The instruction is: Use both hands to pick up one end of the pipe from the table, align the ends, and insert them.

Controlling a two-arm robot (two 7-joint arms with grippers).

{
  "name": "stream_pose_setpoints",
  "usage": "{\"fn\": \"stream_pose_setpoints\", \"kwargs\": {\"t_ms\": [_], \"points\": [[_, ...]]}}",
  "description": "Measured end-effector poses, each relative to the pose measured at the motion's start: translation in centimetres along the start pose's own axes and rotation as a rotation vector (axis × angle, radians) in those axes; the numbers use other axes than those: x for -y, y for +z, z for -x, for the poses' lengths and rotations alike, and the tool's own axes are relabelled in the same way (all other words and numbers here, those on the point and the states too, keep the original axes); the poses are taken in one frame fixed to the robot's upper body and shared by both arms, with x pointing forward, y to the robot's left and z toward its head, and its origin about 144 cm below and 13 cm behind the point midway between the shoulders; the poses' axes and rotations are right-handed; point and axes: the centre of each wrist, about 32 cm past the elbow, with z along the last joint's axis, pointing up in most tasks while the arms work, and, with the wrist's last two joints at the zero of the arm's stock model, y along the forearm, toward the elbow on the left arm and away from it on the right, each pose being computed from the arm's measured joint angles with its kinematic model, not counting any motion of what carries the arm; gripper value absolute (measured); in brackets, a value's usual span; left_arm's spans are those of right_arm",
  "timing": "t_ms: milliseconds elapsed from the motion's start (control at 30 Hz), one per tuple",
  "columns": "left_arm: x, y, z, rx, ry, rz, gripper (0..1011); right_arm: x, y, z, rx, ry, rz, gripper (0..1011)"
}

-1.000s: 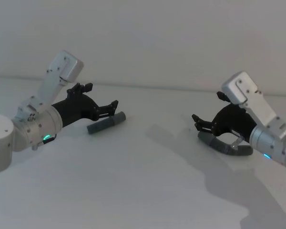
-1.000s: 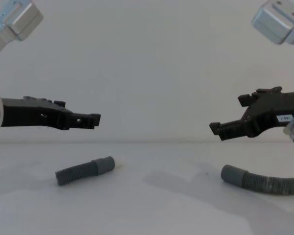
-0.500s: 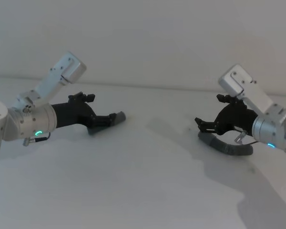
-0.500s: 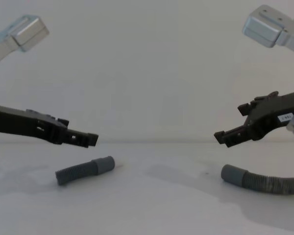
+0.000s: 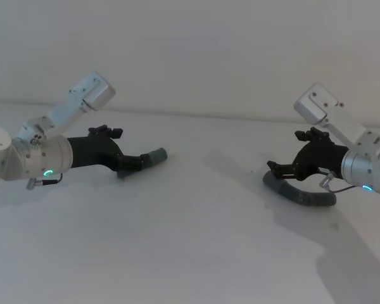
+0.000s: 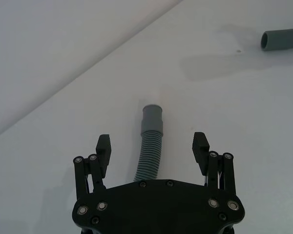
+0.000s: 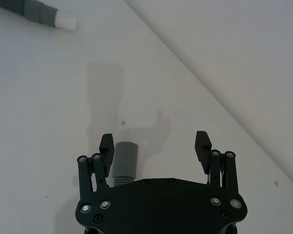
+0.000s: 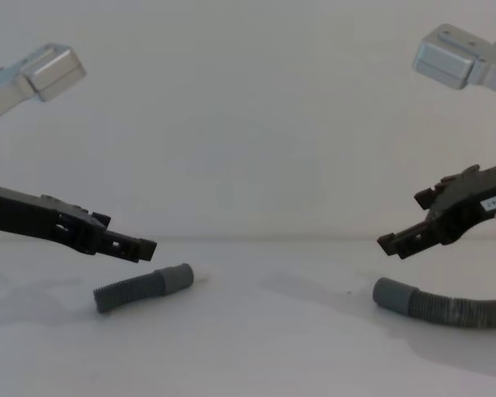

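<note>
The black, linkage-fingered left end effector (image 8: 145, 246) has been lowered and tipped nose-down over the past second. Its tip is now held just above the short dark grey ribbed hose (image 8: 136, 289) lying on the white surface (image 8: 256, 347), where before it was carried level and well above it. The black right end effector (image 8: 390, 242) has likewise been lowered and tilted downward, and drawn back toward the robot's right. It is now poised just above the smooth grey cuff (image 8: 393, 295) of the longer curved ribbed hose (image 8: 459, 312).
</note>
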Motion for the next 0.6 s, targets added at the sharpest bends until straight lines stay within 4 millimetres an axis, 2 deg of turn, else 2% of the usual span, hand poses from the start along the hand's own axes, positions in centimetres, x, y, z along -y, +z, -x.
{"fn": "stream_pose_setpoints", "kwargs": {"t_ms": [600], "points": [[0.78,-0.72,0.19,-0.015,0.024,-0.003,1001,-0.25,-0.37,-0.6,-0.016,-0.006,0.048,1001]]}}
